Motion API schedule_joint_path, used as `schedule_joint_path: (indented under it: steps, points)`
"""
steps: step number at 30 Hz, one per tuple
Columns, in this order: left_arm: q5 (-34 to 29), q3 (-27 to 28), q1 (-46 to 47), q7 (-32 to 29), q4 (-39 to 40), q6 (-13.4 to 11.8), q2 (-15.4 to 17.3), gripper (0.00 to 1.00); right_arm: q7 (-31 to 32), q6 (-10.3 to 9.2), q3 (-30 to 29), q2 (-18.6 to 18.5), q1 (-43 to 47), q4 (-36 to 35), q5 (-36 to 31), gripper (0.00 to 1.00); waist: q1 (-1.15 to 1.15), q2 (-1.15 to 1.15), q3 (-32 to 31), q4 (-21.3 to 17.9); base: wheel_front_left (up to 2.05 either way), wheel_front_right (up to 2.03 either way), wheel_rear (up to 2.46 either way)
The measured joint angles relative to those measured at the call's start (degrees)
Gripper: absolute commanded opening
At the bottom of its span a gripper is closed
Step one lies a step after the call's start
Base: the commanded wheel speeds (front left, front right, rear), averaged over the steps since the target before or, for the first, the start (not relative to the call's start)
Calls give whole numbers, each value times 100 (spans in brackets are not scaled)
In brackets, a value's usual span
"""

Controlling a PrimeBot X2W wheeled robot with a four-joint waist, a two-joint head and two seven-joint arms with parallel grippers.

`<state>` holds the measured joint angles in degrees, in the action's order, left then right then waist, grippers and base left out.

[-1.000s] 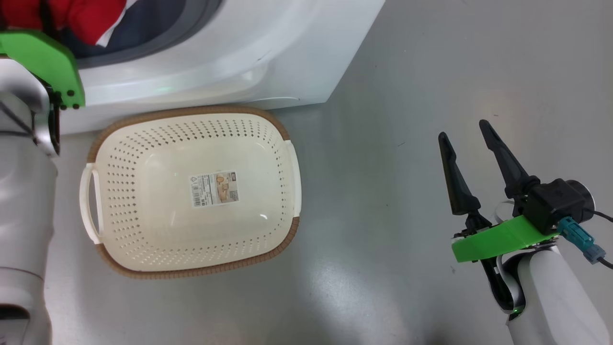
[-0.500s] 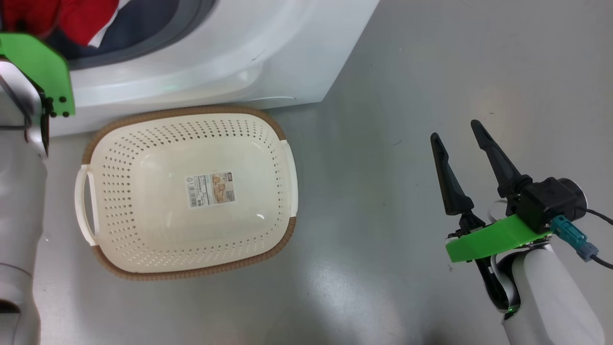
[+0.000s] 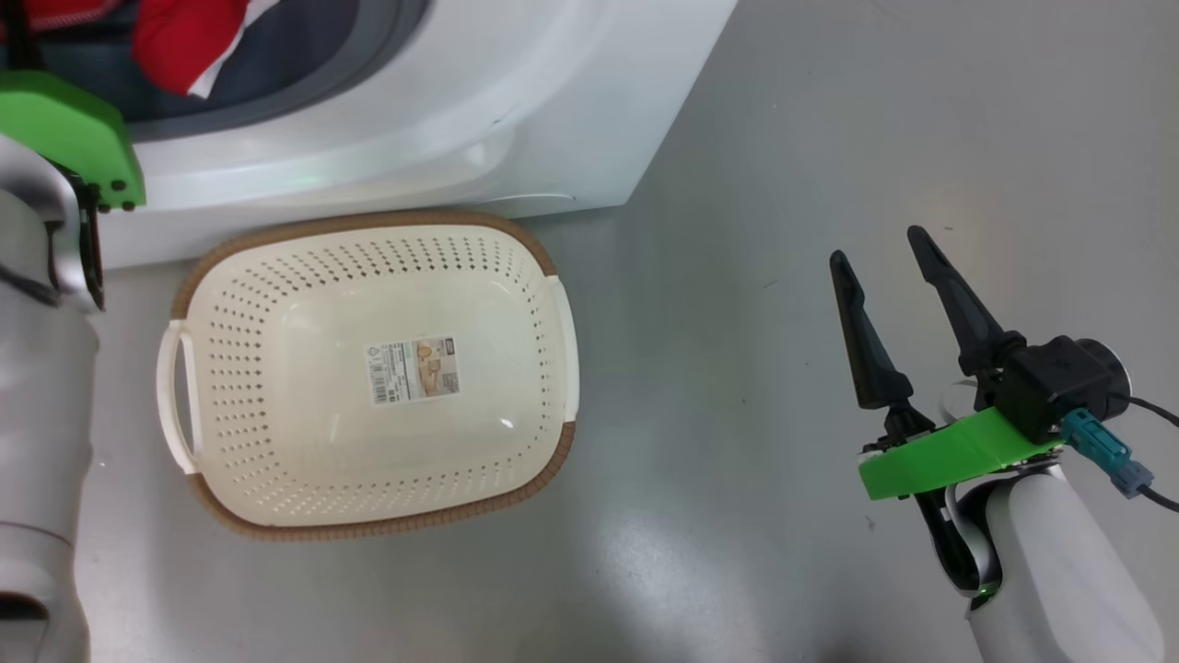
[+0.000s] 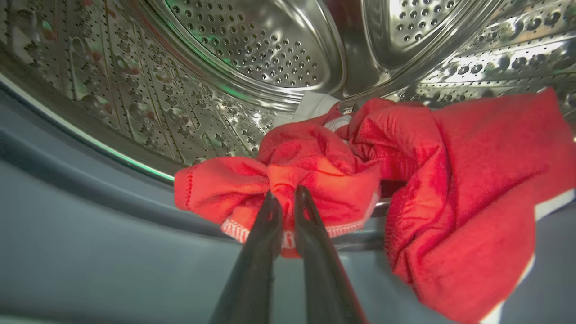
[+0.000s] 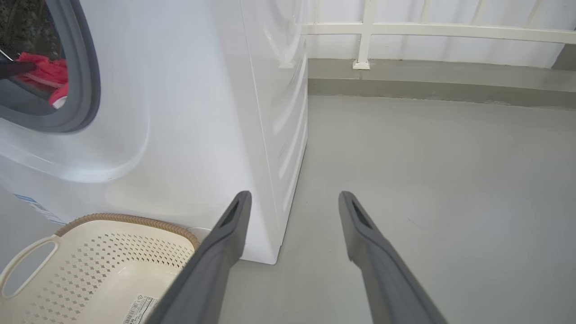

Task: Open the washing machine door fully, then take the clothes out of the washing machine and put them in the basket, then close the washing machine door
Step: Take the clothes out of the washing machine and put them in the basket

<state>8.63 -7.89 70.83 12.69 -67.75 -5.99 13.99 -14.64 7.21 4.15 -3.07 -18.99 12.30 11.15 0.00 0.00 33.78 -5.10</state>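
unloading begun, door closing still ahead
your left gripper (image 4: pixel 286 194) pinches the bright red fabric clothes (image 4: pixel 450 180) in the big white washing machine (image 3: pixel 516 92); the cream perforated plastic basket (image 3: pixel 276 304), at its 6 o'clock, is bare; right gripper (image 3: pixel 880 244) spread, idle.

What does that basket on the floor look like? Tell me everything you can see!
The basket is a cream-white rounded rectangle, plastic by its look, with rows of little holes in its walls. A brown woven-look rim runs along its long sides, and a white handle sits at each short end. A paper label is stuck inside on the bottom. It is empty and stands upright on the grey floor, just in front of the white washing machine; whether they touch is unclear.
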Motion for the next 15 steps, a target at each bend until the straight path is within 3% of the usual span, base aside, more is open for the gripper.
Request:
schedule_joint_path:
  steps: [5,10,15]
  points:
    - [215,175,-257,160,542,49,-24,0,0,1,-45,1,1,1,0,100,0,0,-69,42,0,0,0]
    - [279,424,-837,164,1989,54,-32,0,0,0,-105,2,3,2,0,100,0,0,-163,98,0,0,0]
    - [299,601,-1575,178,2797,100,-127,0,0,0,-120,1,5,14,0,100,0,0,-308,148,0,0,0]
